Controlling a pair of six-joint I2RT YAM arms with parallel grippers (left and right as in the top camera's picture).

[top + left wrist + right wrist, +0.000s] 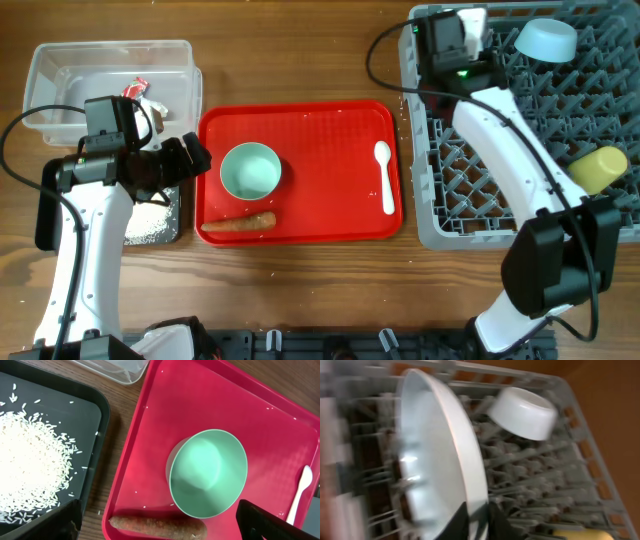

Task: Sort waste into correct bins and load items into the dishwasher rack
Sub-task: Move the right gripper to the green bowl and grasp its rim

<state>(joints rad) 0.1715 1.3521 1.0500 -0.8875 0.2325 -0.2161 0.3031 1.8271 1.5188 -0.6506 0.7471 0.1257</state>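
My left gripper [190, 155] is open and empty over the left edge of the red tray, its fingers high up behind the orange carrot piece [157, 524]. The pale green bowl [207, 472] stands just beyond it and the white spoon [384, 175] lies at the tray's right. My right gripper [477, 520] is shut on the rim of the white plate [435, 460], held on edge in the grey rack's [520, 120] back left corner. The small blue bowl [546, 38] lies upside down in the rack, with the yellow cup [598, 168] in front of it.
The clear tub [110, 75] at the back left holds the red-and-white wrapper [140, 92]. The black tray [100, 410] beside the red tray [200, 395] holds a heap of rice [30, 470]. A few grains lie on the red tray and the wood.
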